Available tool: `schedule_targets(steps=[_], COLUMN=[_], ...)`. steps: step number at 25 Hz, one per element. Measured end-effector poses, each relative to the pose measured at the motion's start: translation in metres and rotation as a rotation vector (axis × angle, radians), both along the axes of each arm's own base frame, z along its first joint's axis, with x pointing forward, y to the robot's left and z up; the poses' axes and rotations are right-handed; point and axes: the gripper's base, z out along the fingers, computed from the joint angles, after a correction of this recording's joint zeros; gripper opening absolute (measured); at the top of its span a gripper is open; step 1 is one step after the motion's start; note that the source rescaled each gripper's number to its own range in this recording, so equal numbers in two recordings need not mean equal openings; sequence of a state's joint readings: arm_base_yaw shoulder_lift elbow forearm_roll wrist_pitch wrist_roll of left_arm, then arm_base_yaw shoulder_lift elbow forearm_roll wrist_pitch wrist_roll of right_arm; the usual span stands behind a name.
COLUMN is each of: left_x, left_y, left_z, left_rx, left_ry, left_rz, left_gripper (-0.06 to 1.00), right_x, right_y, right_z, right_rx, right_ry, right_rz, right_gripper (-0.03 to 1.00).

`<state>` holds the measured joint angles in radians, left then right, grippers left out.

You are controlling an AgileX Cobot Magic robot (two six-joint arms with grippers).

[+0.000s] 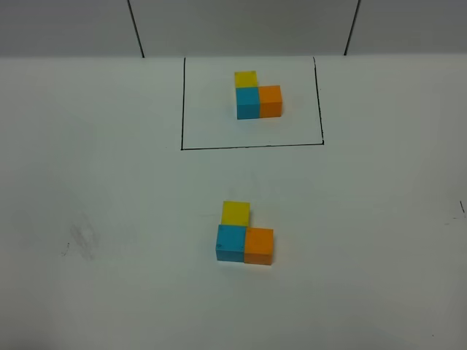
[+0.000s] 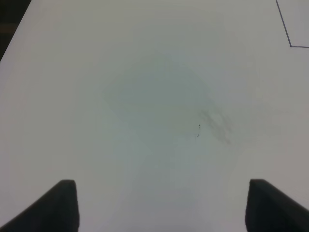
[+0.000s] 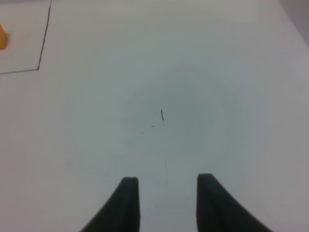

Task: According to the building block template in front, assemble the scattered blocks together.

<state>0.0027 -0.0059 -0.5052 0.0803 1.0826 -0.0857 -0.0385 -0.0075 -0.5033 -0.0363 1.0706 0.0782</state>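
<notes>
The building block template [image 1: 257, 96] is an L of yellow, sky-blue and orange cubes inside a thin black rectangle [image 1: 252, 146] at the back of the white table. The three unframed blocks sit nearer, touching in the same L: yellow [image 1: 236, 212] behind sky-blue [image 1: 230, 242], orange [image 1: 259, 245] to its right. Neither gripper shows in the exterior view. My left gripper [image 2: 161, 203] is open wide over bare table, empty. My right gripper [image 3: 167, 198] is open with a narrower gap, empty. A sliver of the template's orange cube [image 3: 2, 36] shows in the right wrist view.
A grey smudge [image 1: 82, 240] marks the table at the left; it also shows in the left wrist view [image 2: 215, 123]. A small pen mark [image 3: 162, 115] lies ahead of the right gripper. Two dark cables [image 1: 136, 29] run up the back wall. The rectangle's corner [image 2: 289, 46] shows.
</notes>
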Motion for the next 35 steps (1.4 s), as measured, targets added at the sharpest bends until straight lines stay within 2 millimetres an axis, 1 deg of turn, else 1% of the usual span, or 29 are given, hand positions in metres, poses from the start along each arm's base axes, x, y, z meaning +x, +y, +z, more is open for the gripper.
schedule_targets(steps=[13, 20, 35], left_x=[0.0000, 0.0000, 0.0000], left_y=[0.0000, 0.0000, 0.0000], left_z=[0.0000, 0.0000, 0.0000], left_rx=[0.000, 0.000, 0.000], left_ry=[0.000, 0.000, 0.000], left_rz=[0.000, 0.000, 0.000], left_gripper=[0.60, 0.60, 0.60], right_x=[0.0000, 0.0001, 0.0000], right_y=[0.0000, 0.0013, 0.0007], right_z=[0.0000, 0.0000, 0.0000], right_rx=[-0.002, -0.099, -0.111], right_ry=[0.000, 0.007, 0.008], right_rz=[0.001, 0.067, 0.065], right_gripper=[0.00, 0.00, 0.00])
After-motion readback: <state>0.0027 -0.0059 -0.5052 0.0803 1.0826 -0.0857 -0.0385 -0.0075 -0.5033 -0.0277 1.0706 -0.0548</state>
